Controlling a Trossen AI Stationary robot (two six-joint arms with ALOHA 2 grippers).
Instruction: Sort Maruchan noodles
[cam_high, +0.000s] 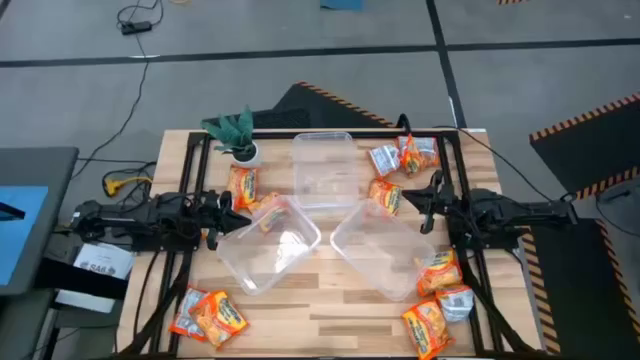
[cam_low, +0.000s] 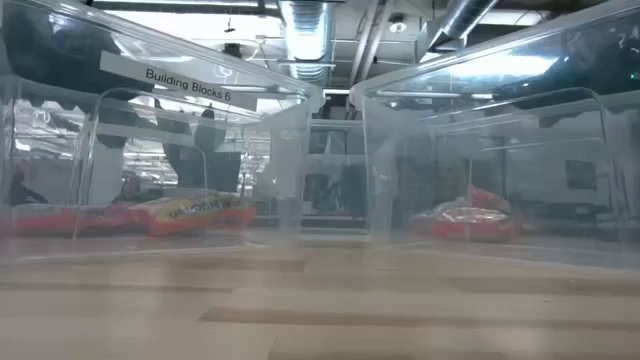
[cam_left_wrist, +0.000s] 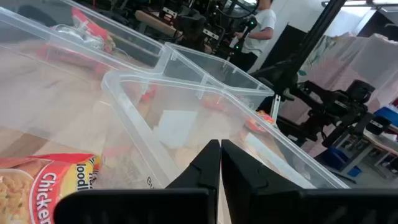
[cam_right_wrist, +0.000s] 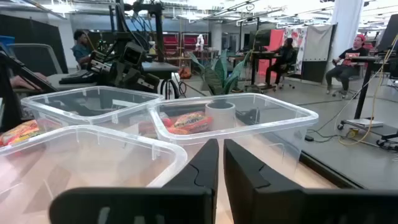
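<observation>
Since the noodle packets (cam_high: 242, 186) scattered on the table (cam_high: 330, 300) around three clear tubs (cam_high: 267, 244) look light, crinkly and slippery, pinch a flat edge; the left gripper (cam_left_wrist: 220, 163) is clenched and the right gripper (cam_right_wrist: 221, 163) slightly open, both empty.

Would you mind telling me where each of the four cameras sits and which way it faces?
High view: above the table, looking straight down on three clear tubs, the noodle packets and both arms.
Low view: at table-top height, looking level through tub walls; both arms show dimly.
Left wrist view: on the left arm, looking past the shut left gripper over a tub towards the right arm.
Right wrist view: on the right arm, past the slightly open right gripper towards the potted plant.
Shared: the high and right wrist views both show the plant.
</observation>
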